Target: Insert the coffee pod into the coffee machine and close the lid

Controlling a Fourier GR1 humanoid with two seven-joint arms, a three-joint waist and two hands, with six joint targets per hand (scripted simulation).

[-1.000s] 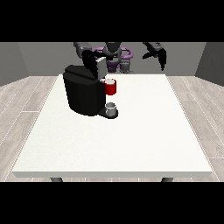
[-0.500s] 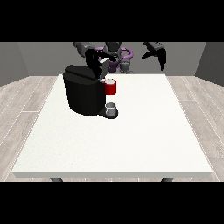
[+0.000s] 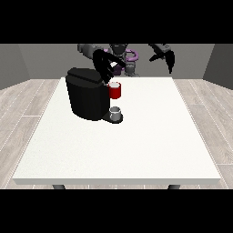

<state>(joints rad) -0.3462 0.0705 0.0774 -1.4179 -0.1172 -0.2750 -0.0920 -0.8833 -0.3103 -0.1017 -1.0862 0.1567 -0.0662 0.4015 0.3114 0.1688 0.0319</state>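
Two black hands show at the far edge of the white table (image 3: 136,150). The hand at the view's left (image 3: 109,68) reaches down over the top of the black coffee machine (image 3: 86,98), just above its red front head; whether its fingers are curled or straight cannot be told, since they merge with the dark machine. The hand at the view's right (image 3: 166,55) hangs in the air well apart from the machine, its fingers pointing downward and relaxed, holding nothing. The red pod holder (image 3: 115,90) sits at the machine's front, with a pale top; the coffee pod itself cannot be made out separately. Below it, a small grey cup (image 3: 116,113) stands on the machine's base.
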